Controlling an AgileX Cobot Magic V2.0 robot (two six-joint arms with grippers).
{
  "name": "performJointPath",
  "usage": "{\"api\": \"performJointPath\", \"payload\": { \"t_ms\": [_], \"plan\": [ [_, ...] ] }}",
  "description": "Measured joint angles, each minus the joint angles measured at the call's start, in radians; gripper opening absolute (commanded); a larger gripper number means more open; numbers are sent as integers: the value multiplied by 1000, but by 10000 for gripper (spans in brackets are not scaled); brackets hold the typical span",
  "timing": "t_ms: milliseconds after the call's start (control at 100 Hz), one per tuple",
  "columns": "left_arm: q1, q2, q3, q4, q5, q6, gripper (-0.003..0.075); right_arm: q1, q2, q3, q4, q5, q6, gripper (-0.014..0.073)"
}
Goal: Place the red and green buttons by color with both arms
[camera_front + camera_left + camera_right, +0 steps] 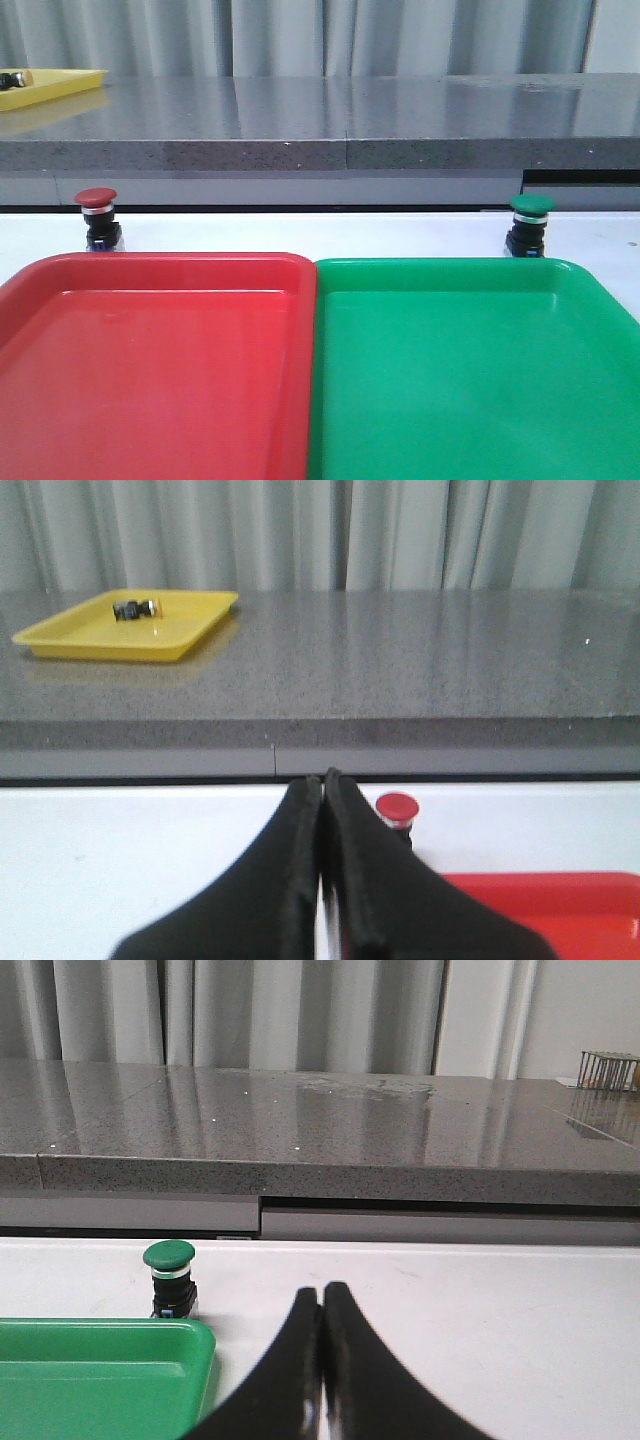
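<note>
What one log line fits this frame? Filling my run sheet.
red button: behind red tray | green button: behind green tray | left gripper, right gripper: shut, empty

**Both our grippers closed and level**

Our left gripper (322,780) has its two black fingers pressed together, tips meeting and pointing toward 12 o'clock in its wrist view. Our right gripper (322,1292) matches it, fingers touching along their length, nothing between them. In the front view we see neither arm.
</note>
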Motion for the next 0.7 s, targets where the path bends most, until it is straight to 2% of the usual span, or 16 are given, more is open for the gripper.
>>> {"api": "performJointPath", "payload": {
  "t_ms": [130, 200, 300, 420, 490, 570, 700],
  "plan": [
    [0, 126, -76, 0, 59, 0, -15, 0, 0, 0, 0, 0, 0, -64],
    [0, 190, -110, 0, 64, 4, 13, 0, 0, 0, 0, 0, 0, -64],
    [0, 276, -154, 0, 71, 31, 127, 0, 0, 0, 0, 0, 0, -64],
    [0, 373, -207, 0, 76, 47, 327, 0, 0, 0, 0, 0, 0, -64],
    [0, 426, -240, 0, 76, 47, 412, 0, 0, 0, 0, 0, 0, -64],
    [0, 486, -282, 0, 78, 49, 455, 0, 0, 0, 0, 0, 0, -64],
    [0, 579, -353, 0, 90, 51, 479, 0, 0, 0, 0, 0, 0, -64]
  ]
}}
